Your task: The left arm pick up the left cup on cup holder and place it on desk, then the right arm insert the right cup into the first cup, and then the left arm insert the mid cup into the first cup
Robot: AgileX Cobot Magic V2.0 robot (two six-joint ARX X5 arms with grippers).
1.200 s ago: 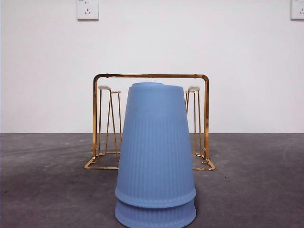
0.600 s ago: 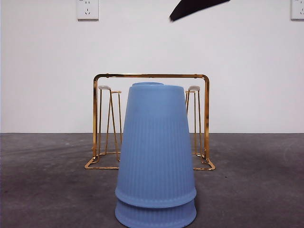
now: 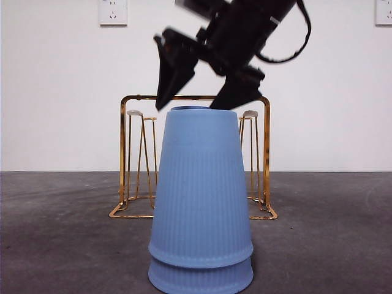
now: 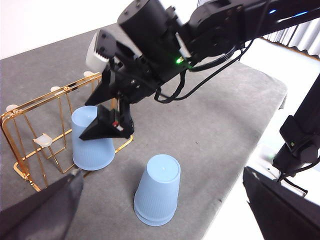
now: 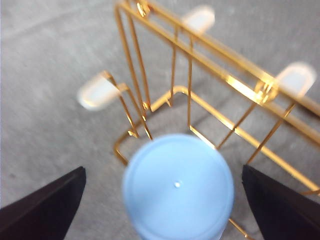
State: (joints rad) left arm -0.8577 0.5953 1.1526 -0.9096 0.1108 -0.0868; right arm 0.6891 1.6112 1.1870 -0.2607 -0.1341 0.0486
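1. Holder [image 4: 47, 127]: gold wire rack on the desk [image 4: 210, 130], white-tipped pegs; one peg tip blurred in the right wrist view [image 5: 97, 90]
2. Mid cup [image 4: 92, 137]: pale blue, upside down on the holder, base up; in the right wrist view it sits centred between that gripper's two jaws [image 5: 177, 187]; in the front view only its top edge shows behind the stack [image 3: 190, 108]
3. Stack [image 4: 157, 190]: two pale blue cups nested upside down, standing on the desk just in front of the holder, apart from it; fills the middle of the front view [image 3: 201, 196], lower cup's rim showing beneath the upper one
4. Right gripper [image 4: 111, 107]: jaws spread wide, poised directly above the mid cup, not touching it; holds nothing; seen dark and blurred above the stack in the front view [image 3: 199, 86]
5. Left gripper [image 4: 165, 210]: jaws wide apart, empty, raised well above the desk and looking down on stack and holder
6. Wall sockets [image 3: 113, 12]: white, on the white wall behind the desk
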